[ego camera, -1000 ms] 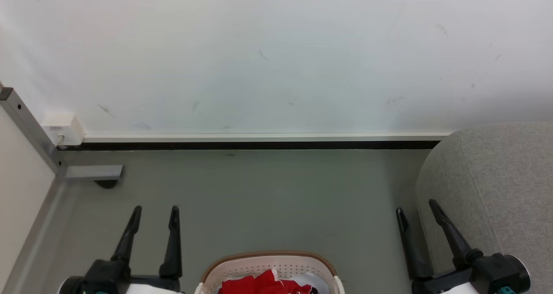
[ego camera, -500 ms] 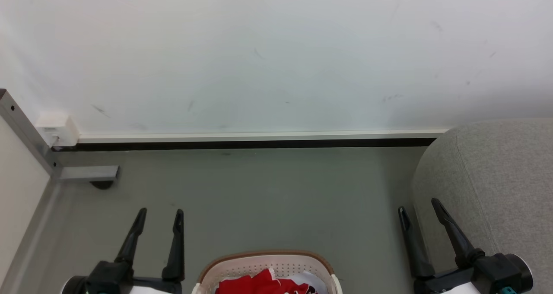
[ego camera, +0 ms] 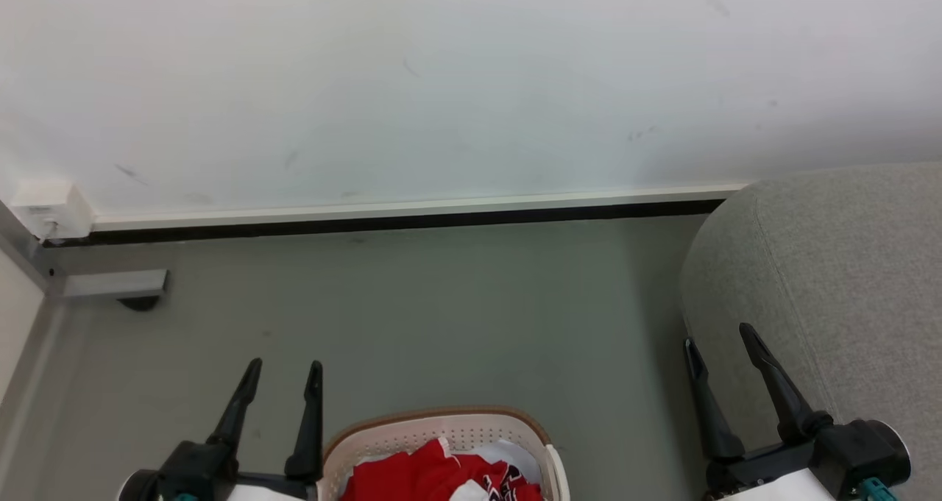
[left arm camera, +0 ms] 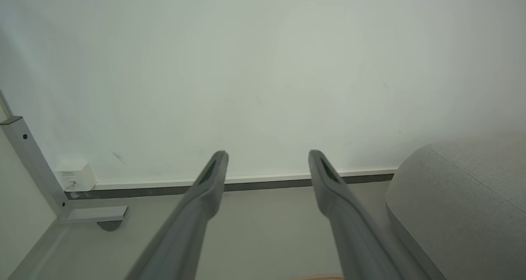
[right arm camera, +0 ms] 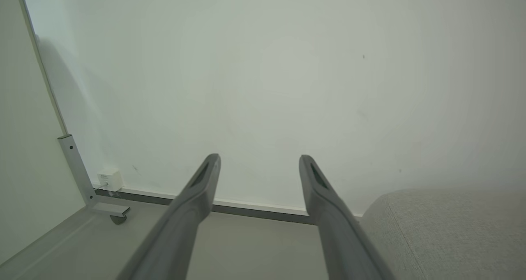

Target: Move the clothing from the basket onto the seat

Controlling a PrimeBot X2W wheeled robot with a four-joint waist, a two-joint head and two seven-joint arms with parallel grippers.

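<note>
Head view — clothing (ego camera: 412, 476) in basket (ego camera: 441, 416); seat (ego camera: 831, 265) off to rt.

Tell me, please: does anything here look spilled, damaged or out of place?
Nothing stands out. The bright red fabric clothing lies inside the oval cream perforated plastic basket, and the light grey upholstered seat looks intact. The white wall bears only faint scuff marks.
</note>
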